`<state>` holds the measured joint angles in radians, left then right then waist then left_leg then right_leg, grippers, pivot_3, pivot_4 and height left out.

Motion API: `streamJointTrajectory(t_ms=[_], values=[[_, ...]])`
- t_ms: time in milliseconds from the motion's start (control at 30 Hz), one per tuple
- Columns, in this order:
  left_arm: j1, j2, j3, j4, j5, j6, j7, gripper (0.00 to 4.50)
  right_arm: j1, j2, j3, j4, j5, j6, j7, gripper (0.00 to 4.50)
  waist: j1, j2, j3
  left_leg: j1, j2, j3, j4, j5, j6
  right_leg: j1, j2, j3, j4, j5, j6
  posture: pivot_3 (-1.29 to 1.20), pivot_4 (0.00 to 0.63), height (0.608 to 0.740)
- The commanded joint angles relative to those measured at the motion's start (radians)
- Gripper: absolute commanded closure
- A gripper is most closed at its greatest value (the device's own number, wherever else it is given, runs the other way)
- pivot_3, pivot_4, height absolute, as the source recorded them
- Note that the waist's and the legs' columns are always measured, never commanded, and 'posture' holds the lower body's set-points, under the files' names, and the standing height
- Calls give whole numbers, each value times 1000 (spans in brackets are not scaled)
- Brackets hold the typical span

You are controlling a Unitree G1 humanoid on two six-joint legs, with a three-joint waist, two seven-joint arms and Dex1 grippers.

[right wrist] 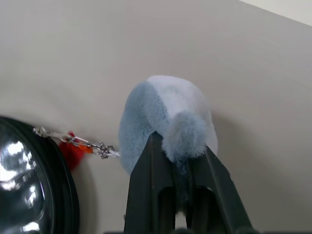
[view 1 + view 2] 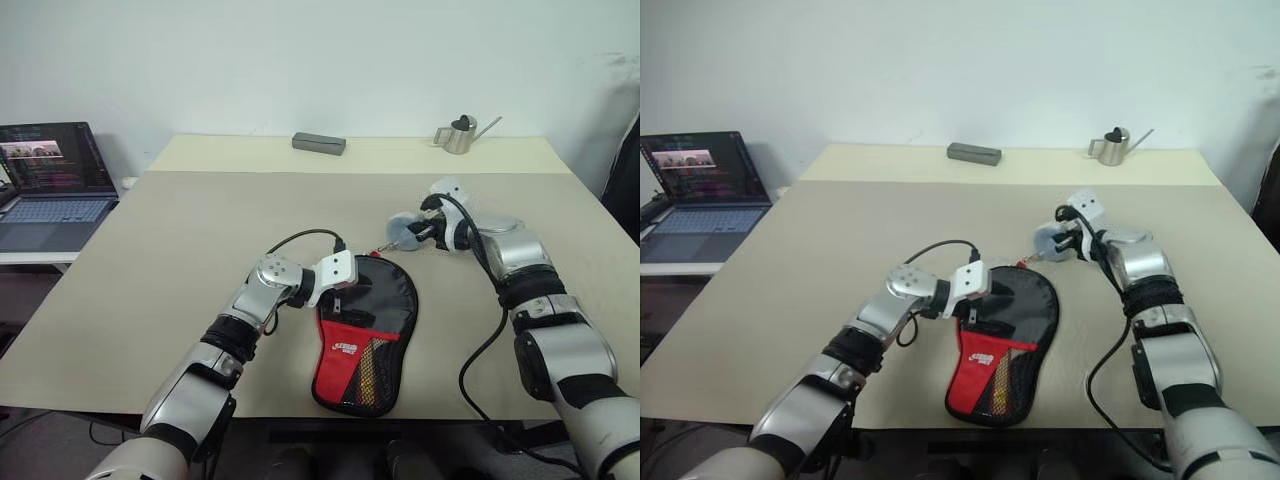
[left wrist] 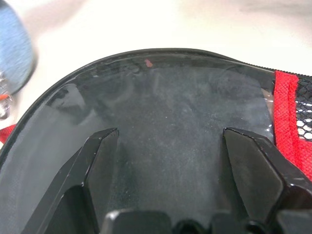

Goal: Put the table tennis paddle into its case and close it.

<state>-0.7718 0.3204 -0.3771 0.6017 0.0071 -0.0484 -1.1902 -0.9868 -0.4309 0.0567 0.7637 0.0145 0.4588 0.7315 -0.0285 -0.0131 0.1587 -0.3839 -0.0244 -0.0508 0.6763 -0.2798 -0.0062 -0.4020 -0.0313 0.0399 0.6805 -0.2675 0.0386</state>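
The case (image 2: 388, 300) lies flat near the table's front edge, black with a red mesh pocket (image 2: 345, 365) at its narrow end. My left gripper (image 3: 170, 134) is open, its fingers (image 3: 97, 161) spread over the case's shiny black face. A fluffy blue-and-white pompom (image 1: 165, 107) hangs on a short chain (image 1: 73, 141) from the case's rim. My right gripper (image 1: 180, 141) is shut on that pompom, just beyond the case's round end (image 2: 410, 235). The table tennis paddle is hidden; a tan shape shows faintly through the mesh.
A grey box (image 2: 318, 143) and a small metal watering can (image 2: 460, 135) stand at the table's far edge. An open laptop (image 2: 50, 180) sits on a lower surface to the left. The table's front edge (image 2: 300, 412) runs just below the case.
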Motion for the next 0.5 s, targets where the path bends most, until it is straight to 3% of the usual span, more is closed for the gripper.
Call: streamJointTrajectory(t_ms=[33,500], values=[[47,1,-67,91,79,9,-8,757,53,-61,-9,-167,6,73,19,4480,1,0,0,0,0,0,0,0,0,0,0,0,0,0,0,0,150,740],[68,2,-65,91,80,12,-3,757,346,-290,-58,-752,127,388,110,4480,2,0,0,8,0,-5,0,-1,1,13,3,-1,-6,-1,1,0,150,740]])
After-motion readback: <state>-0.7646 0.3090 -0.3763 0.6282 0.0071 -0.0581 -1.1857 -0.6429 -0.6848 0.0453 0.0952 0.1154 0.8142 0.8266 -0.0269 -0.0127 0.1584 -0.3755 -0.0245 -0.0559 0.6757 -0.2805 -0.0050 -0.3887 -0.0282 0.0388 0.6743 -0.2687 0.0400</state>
